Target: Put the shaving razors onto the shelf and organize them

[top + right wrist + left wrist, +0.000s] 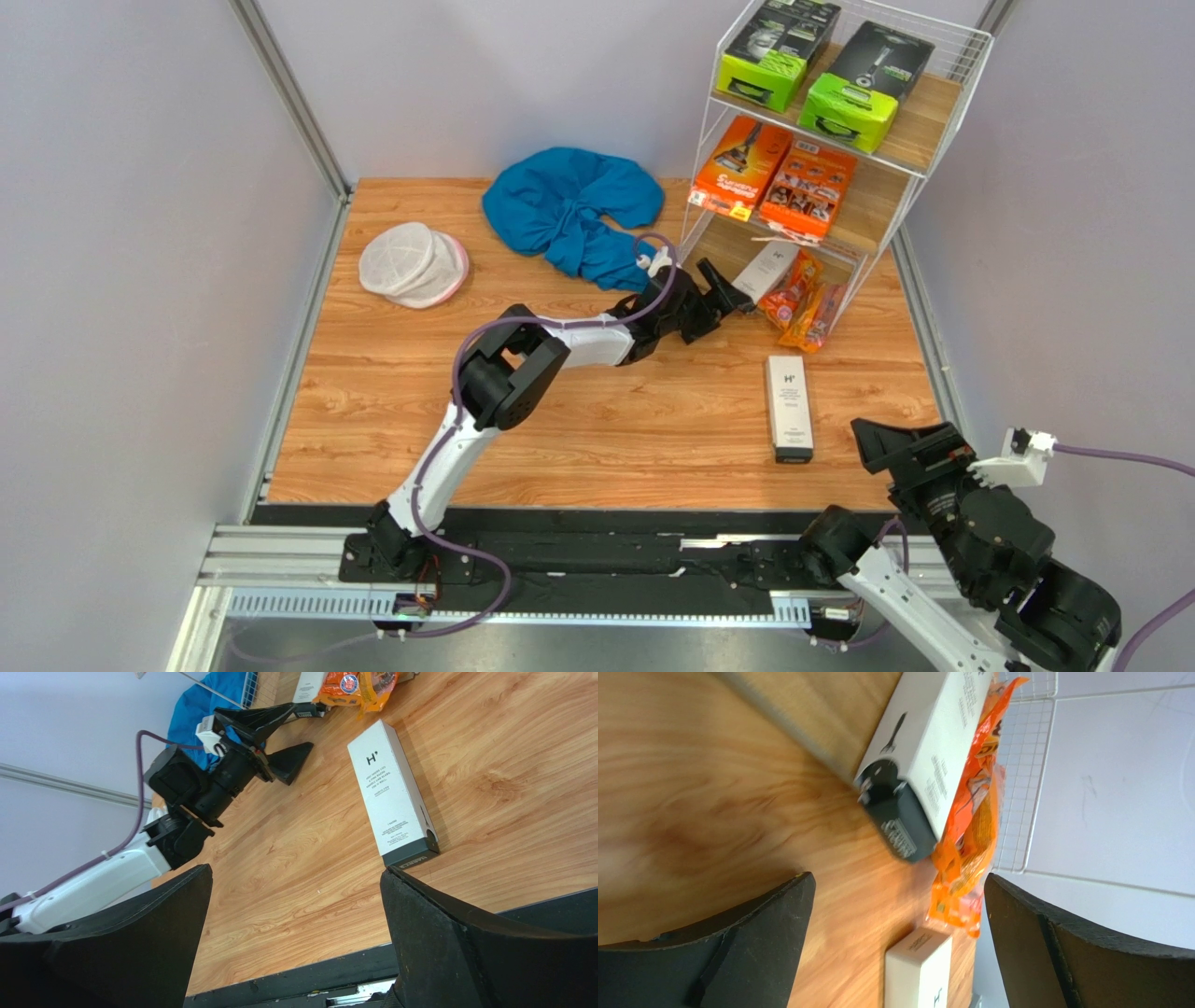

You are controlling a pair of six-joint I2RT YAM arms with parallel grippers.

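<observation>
the shelf stands at the far right corner of the surface. on its top tier you see two green boxes side by side. on the middle tier two orange cartons lie next to each other. at the bottom tier a white box lies at an angle, with its dark end pointing out toward the left arm. the orange bags lie just beside this box, and in the left wrist view they touch it. a second white box lies flat on the open surface in front of the shelf, apart from it, its dark end toward the arm bases.

your left end effector reaches to the bottom tier, close to the dark end of the white box. its fingers are spread wide and nothing is between them. your right end effector hovers at the near right edge of the surface, near the second white box, fingers also wide apart and holding nothing.

a blue cloth lies left of the shelf, and a white pouch lies further left.
</observation>
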